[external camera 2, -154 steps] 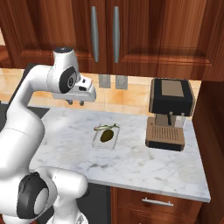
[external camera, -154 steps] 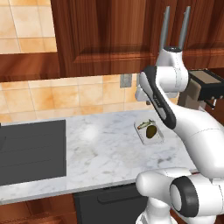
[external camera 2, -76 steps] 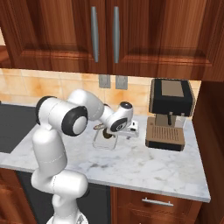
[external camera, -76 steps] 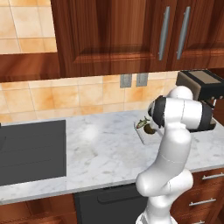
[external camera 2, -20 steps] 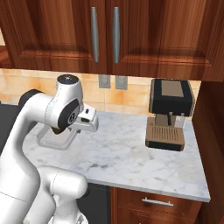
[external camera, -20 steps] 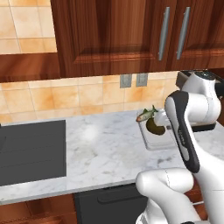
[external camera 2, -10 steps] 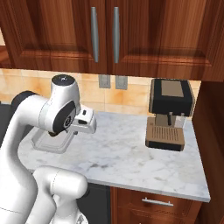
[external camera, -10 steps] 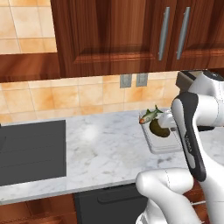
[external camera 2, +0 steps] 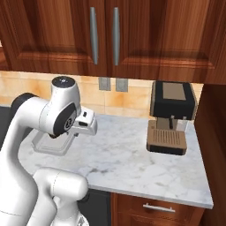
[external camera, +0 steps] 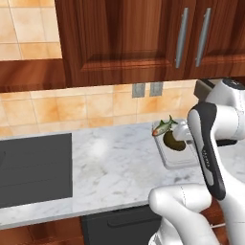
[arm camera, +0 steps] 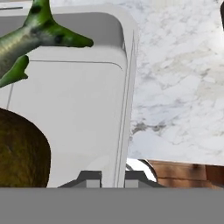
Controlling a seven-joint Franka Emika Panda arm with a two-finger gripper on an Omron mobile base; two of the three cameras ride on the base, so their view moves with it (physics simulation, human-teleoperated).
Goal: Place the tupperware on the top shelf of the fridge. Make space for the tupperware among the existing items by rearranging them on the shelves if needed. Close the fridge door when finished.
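The tupperware [arm camera: 78,109] is a shallow white tray holding a dark brown lump [arm camera: 19,151] and a green fish [arm camera: 30,37]. My gripper [arm camera: 111,178] is shut on the tray's right rim, one fingertip inside the wall and one outside. In the left base view the tupperware [external camera: 178,158] hangs just above the marble counter [external camera: 110,167], partly hidden behind my forearm. From the right base view, the tupperware [external camera 2: 50,145] shows under my arm at the left. The fridge and its shelves are out of view.
A black and brown coffee machine [external camera 2: 171,117] stands on the counter to the right. A dark cooktop [external camera: 33,167] lies at the counter's left end. Wooden wall cabinets [external camera: 143,38] hang above, over a tiled backsplash.
My upper arm has hardly moved in the left base view, and neither has the tupperware. The grip stays the same.
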